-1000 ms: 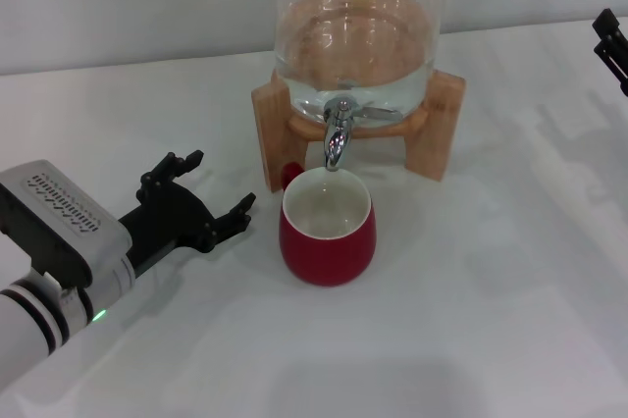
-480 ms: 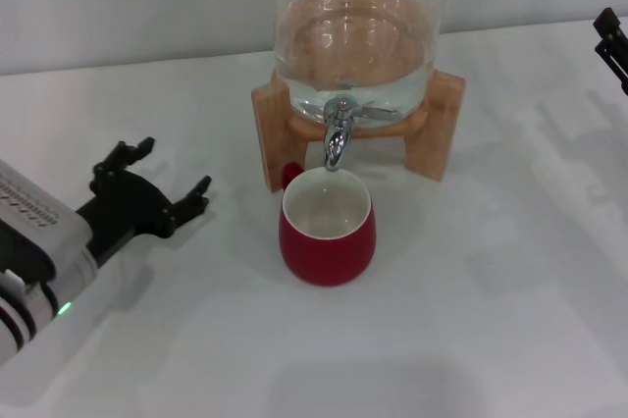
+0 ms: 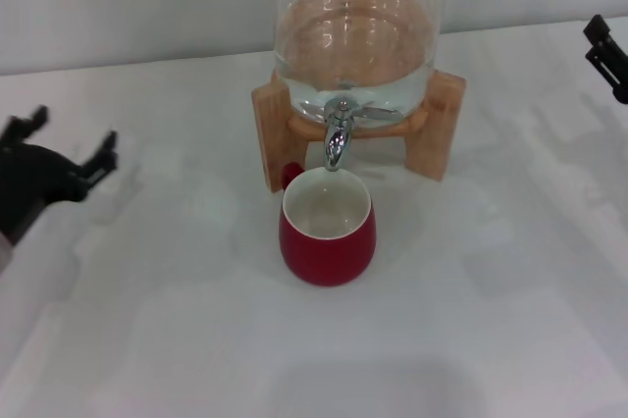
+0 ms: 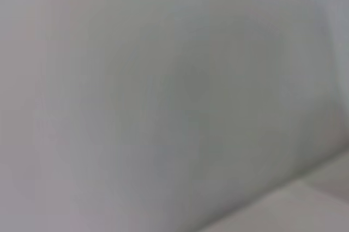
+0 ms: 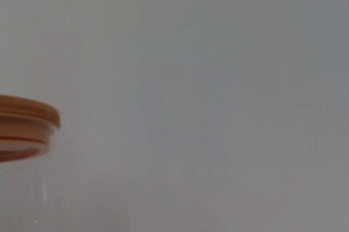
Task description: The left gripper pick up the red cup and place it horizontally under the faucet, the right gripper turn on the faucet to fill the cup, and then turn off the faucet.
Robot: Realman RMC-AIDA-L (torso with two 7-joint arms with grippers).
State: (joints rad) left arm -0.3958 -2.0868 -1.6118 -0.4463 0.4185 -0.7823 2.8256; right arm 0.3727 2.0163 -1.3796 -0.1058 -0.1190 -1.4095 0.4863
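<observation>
Currently I find the red cup [image 3: 327,228] upright on the table [image 3: 491,320], its mouth directly below the faucet [image 3: 337,135] spout, handle toward the wooden stand [image 3: 271,133]. My left gripper [image 3: 61,159] sits far out at the table's left edge, fingers spread and holding nothing, well apart from the cup. My right gripper [image 3: 606,55] shows only at the far right edge; its fingers are open. Risks: reaching for the small lever (close above the cup rim) could knock the cup off line; late shut-off would overflow it.
</observation>
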